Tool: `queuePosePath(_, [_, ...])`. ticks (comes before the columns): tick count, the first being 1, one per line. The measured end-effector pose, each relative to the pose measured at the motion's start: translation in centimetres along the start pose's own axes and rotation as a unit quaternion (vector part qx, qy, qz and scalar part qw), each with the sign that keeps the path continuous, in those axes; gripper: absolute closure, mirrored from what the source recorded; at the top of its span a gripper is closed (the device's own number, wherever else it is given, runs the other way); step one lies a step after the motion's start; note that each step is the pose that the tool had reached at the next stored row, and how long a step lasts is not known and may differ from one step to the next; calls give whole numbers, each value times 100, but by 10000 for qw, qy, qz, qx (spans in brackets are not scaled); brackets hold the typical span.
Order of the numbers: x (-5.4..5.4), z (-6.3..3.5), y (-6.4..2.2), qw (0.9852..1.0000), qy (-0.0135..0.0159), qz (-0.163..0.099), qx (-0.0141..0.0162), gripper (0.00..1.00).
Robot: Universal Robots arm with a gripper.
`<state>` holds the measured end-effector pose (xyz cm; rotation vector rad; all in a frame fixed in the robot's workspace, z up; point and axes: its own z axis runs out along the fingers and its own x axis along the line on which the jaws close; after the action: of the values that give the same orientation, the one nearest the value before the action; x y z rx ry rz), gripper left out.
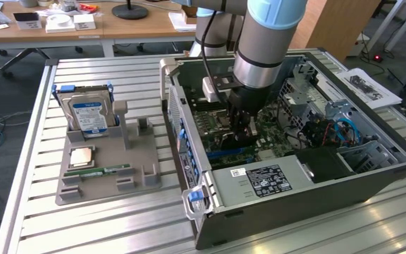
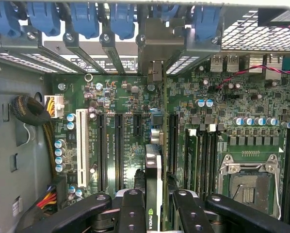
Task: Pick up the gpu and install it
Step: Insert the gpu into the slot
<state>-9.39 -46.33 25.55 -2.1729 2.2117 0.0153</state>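
Observation:
My gripper (image 1: 241,126) reaches down into the open computer case (image 1: 372,174), over the green motherboard (image 1: 221,114). It is shut on the gpu (image 1: 236,141), a thin dark card held on edge. In the wrist view the black fingers (image 2: 131,209) stand on both sides of the gpu (image 2: 153,167), whose edge carries a green logo. The card stands upright over the black expansion slots (image 2: 119,150), and its silvery metal bracket (image 2: 153,65) meets the case's rear slot openings. How deep it sits in a slot is hidden.
A grey holder tray (image 1: 108,177) at the exterior view's left carries a blue-labelled hard drive (image 1: 89,114), a CPU (image 1: 82,156) and a green RAM stick (image 1: 108,170). In the case are a power supply (image 1: 266,180), a white slot (image 2: 81,145), a CPU socket (image 2: 249,187) and cable bundles (image 2: 31,109).

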Motion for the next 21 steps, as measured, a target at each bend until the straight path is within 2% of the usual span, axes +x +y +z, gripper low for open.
queuePosePath(21, [3,19,1,10000,5,95,3,73])
